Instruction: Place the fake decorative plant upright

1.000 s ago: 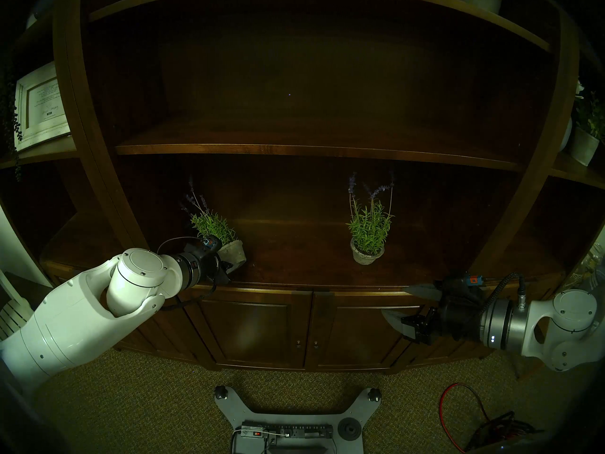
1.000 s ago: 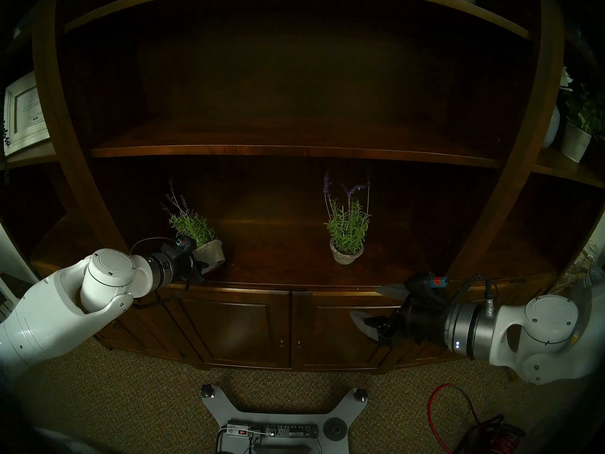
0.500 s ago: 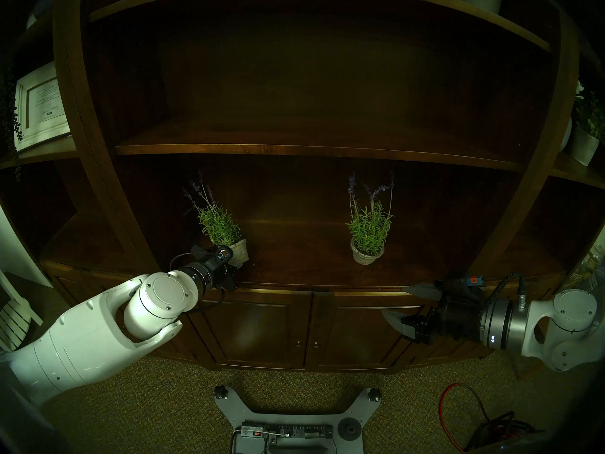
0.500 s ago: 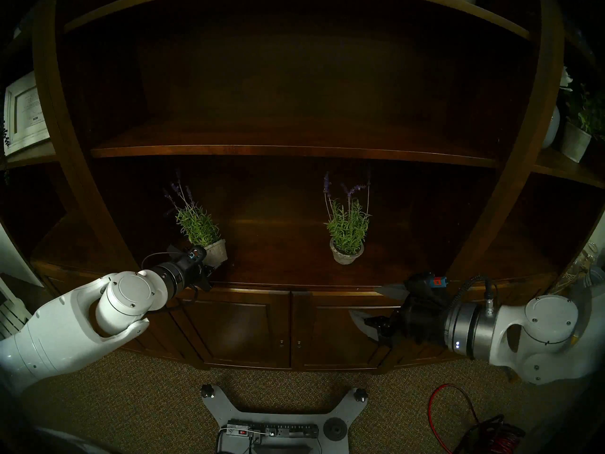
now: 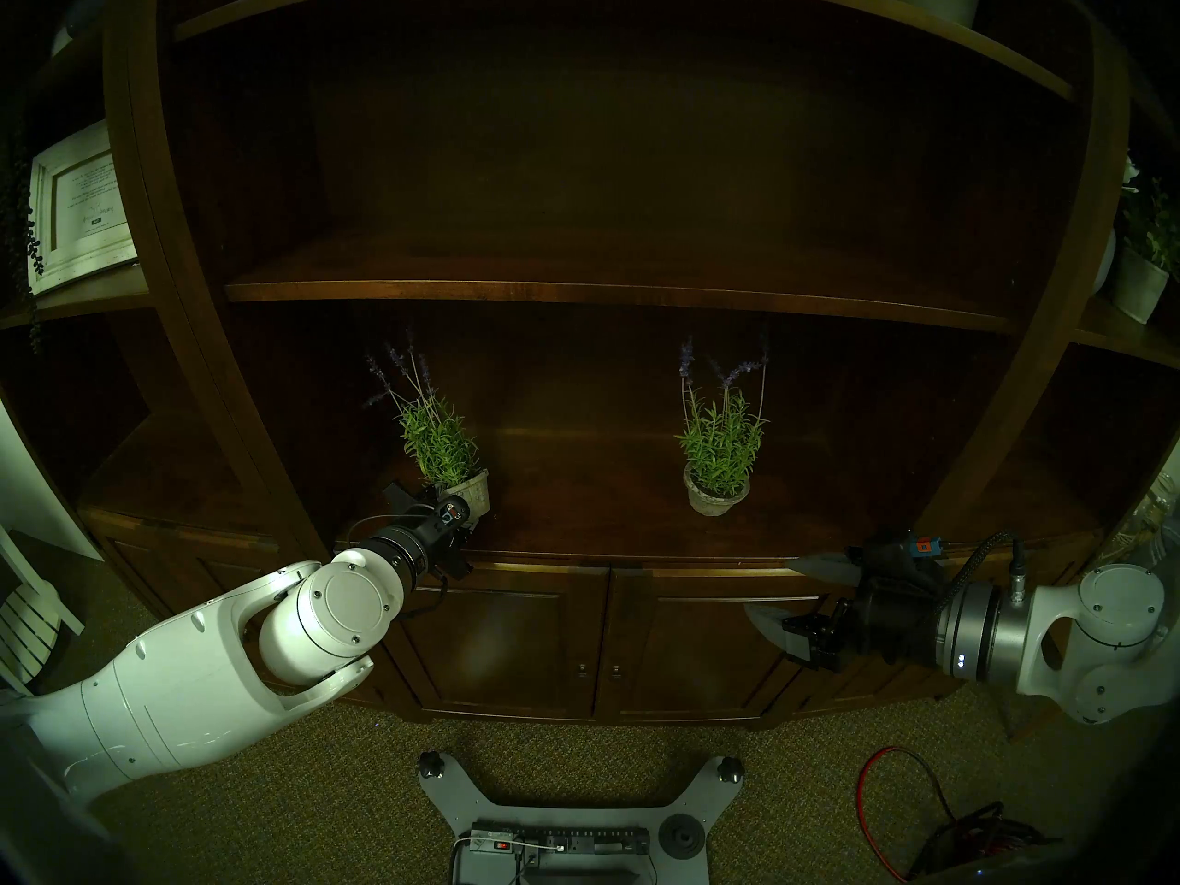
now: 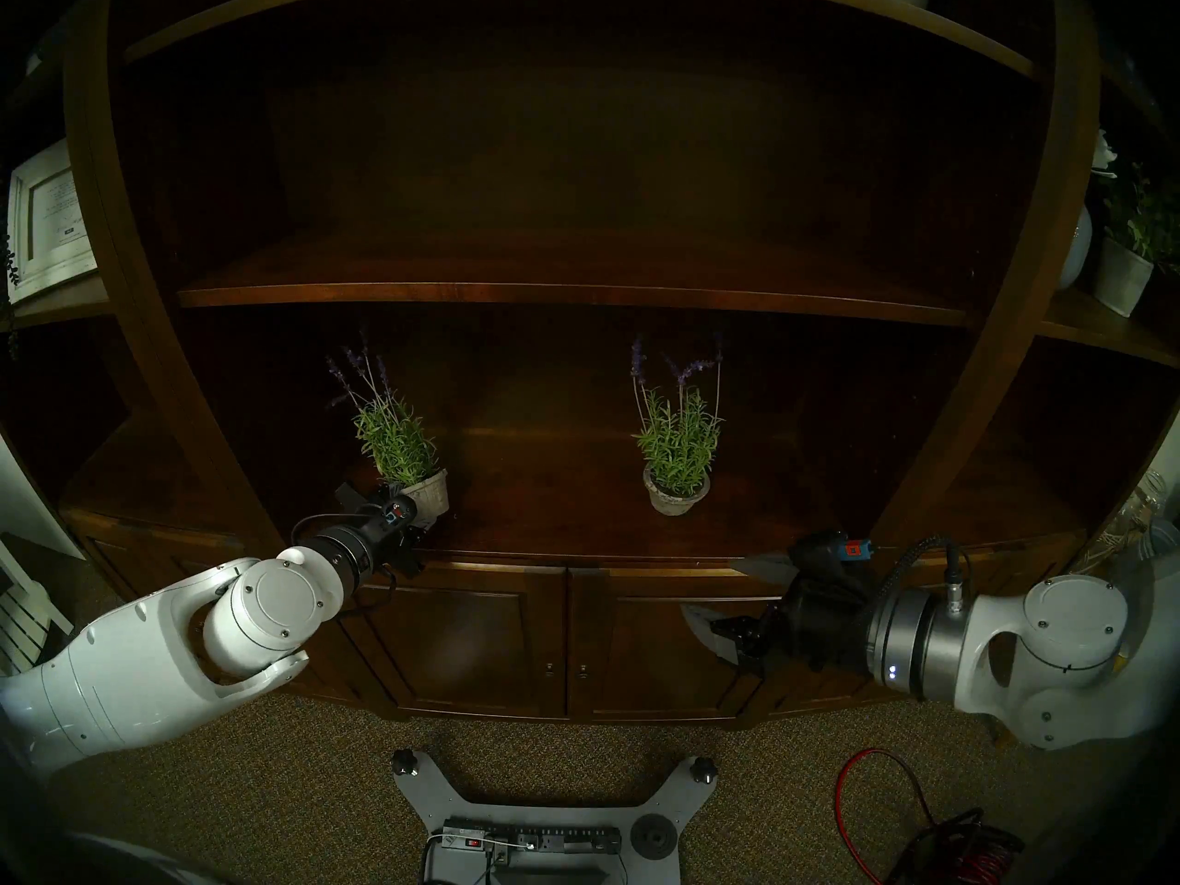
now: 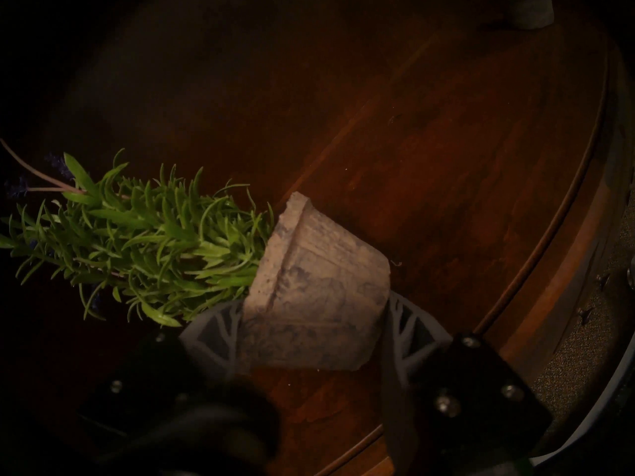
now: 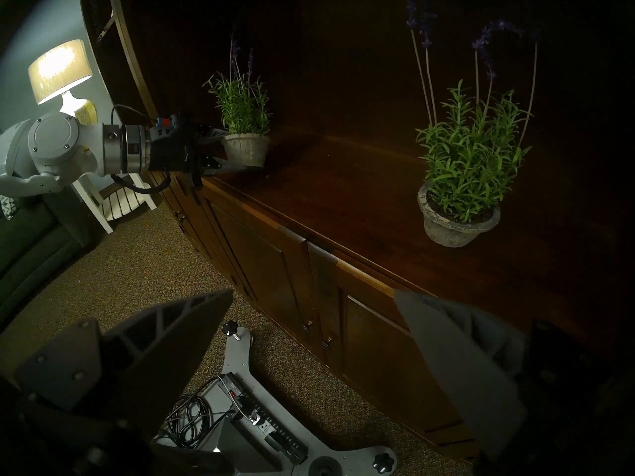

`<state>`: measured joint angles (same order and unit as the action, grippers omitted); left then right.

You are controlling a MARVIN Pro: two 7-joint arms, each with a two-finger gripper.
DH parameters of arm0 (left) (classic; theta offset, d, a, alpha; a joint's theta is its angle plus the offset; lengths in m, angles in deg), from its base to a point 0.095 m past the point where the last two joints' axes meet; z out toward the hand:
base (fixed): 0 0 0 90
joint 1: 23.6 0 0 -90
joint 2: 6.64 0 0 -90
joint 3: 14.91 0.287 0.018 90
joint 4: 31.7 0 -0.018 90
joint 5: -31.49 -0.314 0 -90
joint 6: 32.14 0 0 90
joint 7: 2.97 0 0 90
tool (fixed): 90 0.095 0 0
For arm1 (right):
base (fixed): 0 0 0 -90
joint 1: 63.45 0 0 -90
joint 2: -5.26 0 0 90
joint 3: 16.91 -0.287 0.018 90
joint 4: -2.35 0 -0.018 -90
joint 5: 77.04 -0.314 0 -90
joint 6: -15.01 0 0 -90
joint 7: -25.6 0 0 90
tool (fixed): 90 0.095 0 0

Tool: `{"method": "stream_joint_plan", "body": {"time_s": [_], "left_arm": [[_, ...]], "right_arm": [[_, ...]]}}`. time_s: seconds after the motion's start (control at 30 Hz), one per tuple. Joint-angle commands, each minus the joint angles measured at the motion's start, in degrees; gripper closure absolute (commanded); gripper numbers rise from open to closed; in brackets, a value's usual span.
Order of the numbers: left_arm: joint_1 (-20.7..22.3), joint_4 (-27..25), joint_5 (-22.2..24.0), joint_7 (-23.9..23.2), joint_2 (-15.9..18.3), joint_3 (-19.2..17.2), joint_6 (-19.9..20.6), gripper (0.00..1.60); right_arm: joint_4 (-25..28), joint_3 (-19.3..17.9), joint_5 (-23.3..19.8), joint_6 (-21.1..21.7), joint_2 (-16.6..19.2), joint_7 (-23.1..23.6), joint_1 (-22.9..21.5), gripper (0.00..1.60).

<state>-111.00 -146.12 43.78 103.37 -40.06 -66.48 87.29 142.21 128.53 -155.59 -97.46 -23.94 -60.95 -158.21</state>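
Observation:
The fake plant [image 5: 440,440] has green sprigs and purple flower stalks in a grey stone-look pot [image 5: 472,491]. It is at the left front of the lower wooden shelf [image 5: 587,520], nearly upright and leaning slightly left. My left gripper [image 5: 463,504] is shut on the pot [image 7: 316,293], with one finger by the rim and the other by the base. The right wrist view shows the pot [image 8: 245,150] close over the shelf; whether it touches I cannot tell. My right gripper [image 5: 792,593] hangs open and empty in front of the cabinet doors, right of centre.
A second, matching potted plant [image 5: 718,475] stands upright on the same shelf to the right. Another shelf board [image 5: 606,293] runs just above the flower tips. Side bays hold a framed picture [image 5: 80,207] and a white-potted plant [image 5: 1143,270]. The robot base [image 5: 562,826] and red cable [image 5: 894,794] lie on the carpet.
My left arm has swung to the right and turned its wrist. The held plant rose from a strong left lean to nearly upright and shifted slightly right. The right arm stayed still.

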Motion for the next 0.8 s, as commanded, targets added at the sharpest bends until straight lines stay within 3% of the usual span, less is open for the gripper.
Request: {"method": "stream_joint_plan", "body": {"time_s": [0.0, 0.23, 0.77], "left_arm": [[1.0, -1.1, -1.3, -0.6, -0.3, 0.9, -0.2, 1.22], [0.8, -1.6, -1.2, -1.0, 0.2, 1.1, -0.1, 0.95], [0.4, -2.8, -0.5, -1.3, 1.2, 1.0, -0.1, 0.81]], "right_arm": [[0.1, -0.4, -0.1, -0.8, -0.1, 0.1, -0.8, 0.00], [0.1, -0.4, -0.1, -0.8, -0.1, 0.1, -0.8, 0.00], [0.1, -0.4, -0.1, -0.8, -0.1, 0.1, -0.8, 0.00]]}}
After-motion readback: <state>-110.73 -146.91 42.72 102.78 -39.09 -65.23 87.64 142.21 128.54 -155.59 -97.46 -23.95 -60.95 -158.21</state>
